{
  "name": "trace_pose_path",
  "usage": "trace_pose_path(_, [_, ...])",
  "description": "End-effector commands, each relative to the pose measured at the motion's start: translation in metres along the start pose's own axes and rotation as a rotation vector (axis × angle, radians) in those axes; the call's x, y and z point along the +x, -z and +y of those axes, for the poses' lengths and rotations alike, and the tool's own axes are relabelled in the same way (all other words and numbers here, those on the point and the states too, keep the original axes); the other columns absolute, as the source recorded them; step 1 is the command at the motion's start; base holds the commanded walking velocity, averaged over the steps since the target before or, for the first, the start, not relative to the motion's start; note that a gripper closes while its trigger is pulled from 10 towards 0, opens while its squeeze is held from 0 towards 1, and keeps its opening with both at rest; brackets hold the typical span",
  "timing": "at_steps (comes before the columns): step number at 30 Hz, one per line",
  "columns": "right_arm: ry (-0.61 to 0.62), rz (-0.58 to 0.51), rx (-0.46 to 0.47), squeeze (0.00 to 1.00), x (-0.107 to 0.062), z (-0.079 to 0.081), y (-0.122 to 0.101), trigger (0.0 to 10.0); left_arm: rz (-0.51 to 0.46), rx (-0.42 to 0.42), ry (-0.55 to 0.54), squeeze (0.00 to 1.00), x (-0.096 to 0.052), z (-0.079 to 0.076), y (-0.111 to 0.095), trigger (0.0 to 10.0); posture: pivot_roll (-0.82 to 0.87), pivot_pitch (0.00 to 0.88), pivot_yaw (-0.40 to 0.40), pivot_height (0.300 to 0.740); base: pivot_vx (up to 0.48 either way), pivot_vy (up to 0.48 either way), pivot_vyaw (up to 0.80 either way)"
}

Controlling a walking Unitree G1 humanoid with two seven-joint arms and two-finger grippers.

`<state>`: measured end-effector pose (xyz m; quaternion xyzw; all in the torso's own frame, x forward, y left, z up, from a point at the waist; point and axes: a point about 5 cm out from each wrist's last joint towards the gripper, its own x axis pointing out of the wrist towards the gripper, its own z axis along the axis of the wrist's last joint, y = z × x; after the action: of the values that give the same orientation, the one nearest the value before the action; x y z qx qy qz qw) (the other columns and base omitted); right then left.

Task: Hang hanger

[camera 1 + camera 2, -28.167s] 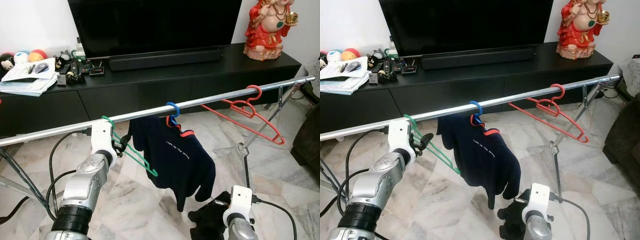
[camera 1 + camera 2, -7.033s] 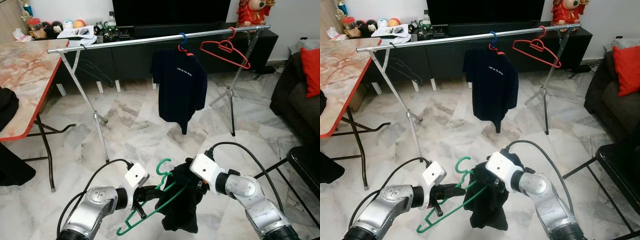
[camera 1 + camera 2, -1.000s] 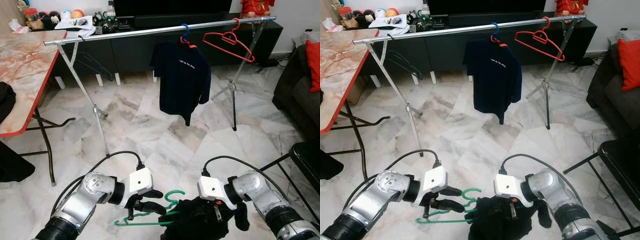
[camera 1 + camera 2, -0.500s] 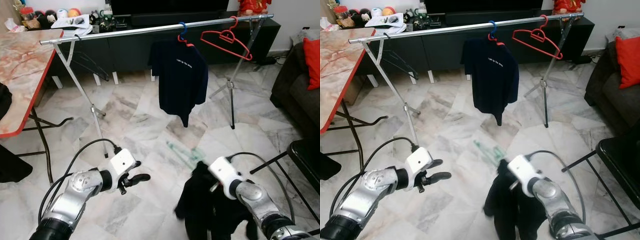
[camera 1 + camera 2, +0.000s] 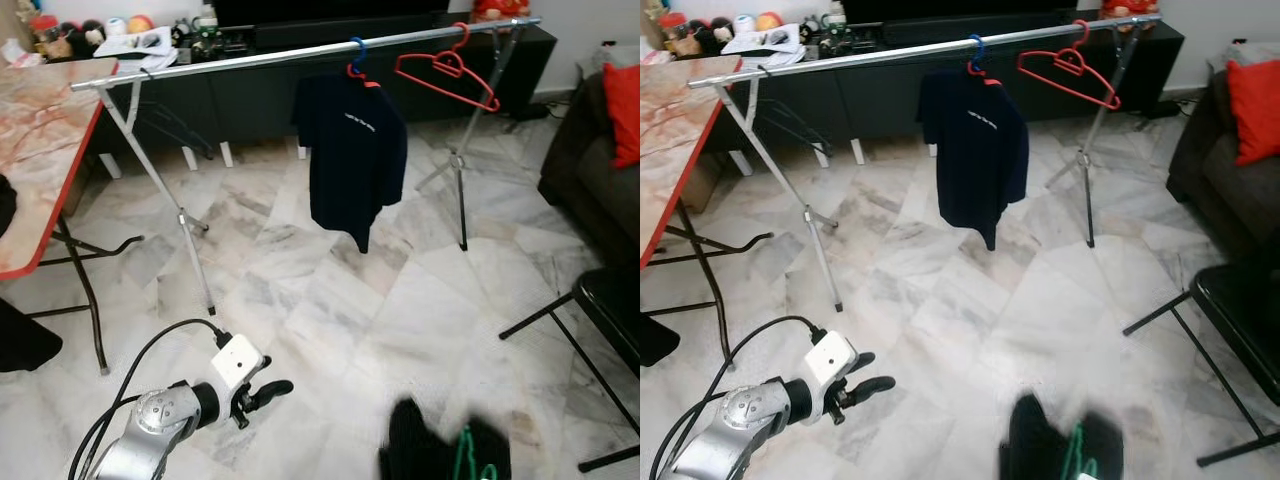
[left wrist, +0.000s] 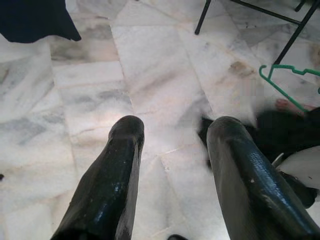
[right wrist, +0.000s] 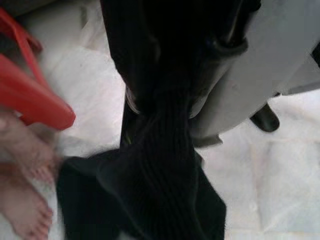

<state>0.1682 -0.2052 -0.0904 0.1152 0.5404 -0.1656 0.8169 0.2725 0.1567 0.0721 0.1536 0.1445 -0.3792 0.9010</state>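
Left gripper (image 5: 268, 391) spread wide, empty, low over the marble floor (image 5: 330, 300). Right gripper's state: cannot tell, black garment (image 7: 165, 165) draped close against it. Green hanger (image 5: 466, 455) tangled in that cloth, far below the clothes rail (image 5: 250, 60). Risk: hanger slipping free or snagging in fabric while raised.

A home living room: marble floor (image 5: 330, 300), a low black TV cabinet (image 5: 250, 90) along the wall, a dark sofa (image 5: 595, 150) with a red cushion (image 5: 622, 112), a marble-top folding table (image 5: 40, 140), and a clothes rail (image 5: 250, 55) carrying a navy shirt (image 5: 350, 155).
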Motion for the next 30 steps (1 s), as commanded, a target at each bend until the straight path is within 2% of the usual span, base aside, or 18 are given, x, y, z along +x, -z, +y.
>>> trace_pose_path(1, [0.017, -0.235, -0.072, 0.00, -0.005, 0.007, -0.051, 0.0, 0.014, 0.002, -0.007, 0.00, -0.005, 0.003, 0.001, 10.0, 0.02, 0.183, 0.052, 0.740, 0.000, 0.000, 0.00])
trace_pose_path(3, [0.046, -0.411, -0.121, 0.00, -0.015, 0.008, -0.093, 0.0, 0.015, 0.005, -0.014, 0.00, -0.005, 0.006, 0.001, 10.0, 0.02, 0.178, 0.052, 0.740, 0.000, 0.000, 0.00])
trace_pose_path(6, [0.099, -0.621, -0.173, 0.00, -0.033, 0.008, -0.141, 0.0, 0.015, 0.011, -0.012, 0.00, -0.004, 0.004, 0.000, 10.0, 0.03, 0.169, 0.054, 0.740, 0.000, 0.000, 0.00])
trace_pose_path(7, [0.099, -0.621, -0.173, 0.00, -0.033, 0.008, -0.141, 0.0, 0.015, 0.011, -0.012, 0.00, -0.004, 0.004, 0.000, 10.0, 0.03, 0.169, 0.054, 0.740, 0.000, 0.000, 0.00])
trace_pose_path(8, [0.122, -0.695, -0.200, 0.00, -0.040, 0.008, -0.153, 0.0, 0.014, 0.012, -0.011, 0.00, -0.003, 0.004, -0.001, 10.0, 0.03, 0.167, 0.054, 0.740, 0.000, 0.000, 0.00])
trace_pose_path(9, [0.141, -0.714, -0.225, 0.00, -0.041, 0.007, -0.155, 0.0, 0.013, 0.012, -0.012, 0.00, -0.003, 0.004, -0.001, 10.0, 0.03, 0.167, 0.054, 0.740, 0.000, 0.000, 0.00])
trace_pose_path(11, [0.152, -0.689, -0.232, 0.00, -0.038, 0.006, -0.149, 0.0, 0.013, 0.011, -0.013, 0.00, -0.004, 0.003, -0.001, 10.0, 0.03, 0.164, 0.055, 0.740, 0.000, 0.000, 0.00])
trace_pose_path(12, [0.147, -0.617, -0.244, 0.00, -0.032, 0.005, -0.136, 0.0, 0.015, 0.010, -0.013, 0.00, -0.004, 0.002, -0.001, 10.0, 0.03, 0.163, 0.054, 0.740, 0.000, 0.000, 0.00])
trace_pose_path(13, [0.107, -0.437, -0.260, 0.00, -0.018, 0.005, -0.103, 0.0, 0.021, 0.008, -0.007, 0.00, -0.005, 0.001, 0.000, 10.0, 0.03, 0.163, 0.056, 0.740, 0.000, 0.000, 0.00])
trace_pose_path(14, [0.107, -0.437, -0.260, 0.00, -0.018, 0.005, -0.103, 0.0, 0.021, 0.008, -0.007, 0.00, -0.005, 0.001, 0.000, 10.0, 0.03, 0.163, 0.056, 0.740, 0.000, 0.000, 0.00])
trace_pose_path(15, [0.079, -0.311, -0.268, 0.00, -0.011, 0.004, -0.078, 0.0, 0.025, 0.007, -0.003, 0.00, -0.005, 0.001, 0.000, 10.0, 0.03, 0.163, 0.056, 0.740, 0.000, 0.000, 0.00])
trace_pose_path(16, [0.029, -0.142, -0.282, 0.00, -0.003, 0.004, -0.041, 0.0, 0.029, 0.003, 0.009, 0.00, -0.005, -0.002, 0.001, 10.0, 0.03, 0.162, 0.054, 0.740, 0.000, 0.000, 0.00])
trace_pose_path(17, [-0.003, -0.042, -0.285, 0.00, -0.001, 0.003, -0.018, 0.0, 0.031, -0.001, 0.018, 0.00, -0.006, -0.003, 0.001, 10.0, 0.04, 0.161, 0.054, 0.740, 0.000, 0.000, 0.00])
trace_pose_path(18, [-0.035, 0.058, -0.358, 0.00, 0.000, 0.002, 0.011, 0.0, 0.036, -0.002, 0.030, 0.00, -0.007, -0.005, 0.002, 10.0, 0.05, 0.161, 0.054, 0.740, 0.000, 0.000, 0.00])
trace_pose_path(21, [0.021, 0.083, -0.347, 0.00, 0.000, -0.009, 0.028, 0.0, 0.041, -0.011, 0.047, 0.00, -0.010, -0.007, 0.003, 10.0, 0.04, 0.169, 0.059, 0.740, 0.000, 0.000, 0.00])
trace_pose_path(23, [0.033, 0.088, -0.303, 0.00, 0.000, -0.013, 0.032, 0.0, 0.046, -0.014, 0.059, 0.00, -0.011, -0.009, 0.004, 10.0, 0.04, 0.171, 0.062, 0.740, 0.000, 0.000, 0.00])
trace_pose_path(26, [0.032, 0.085, -0.300, 0.00, 0.000, -0.013, 0.031, 0.0, 0.048, -0.015, 0.064, 0.00, -0.011, -0.009, 0.004, 10.0, 0.04, 0.171, 0.062, 0.740, 0.000, 0.000, 0.00])
trace_pose_path(30, [0.043, -0.011, -0.376, 0.00, 0.000, -0.011, -0.001, 0.0, 0.045, -0.017, 0.062, 0.00, -0.009, -0.009, 0.003, 10.0, 0.03, 0.172, 0.065, 0.740, 0.000, 0.000, 0.00])
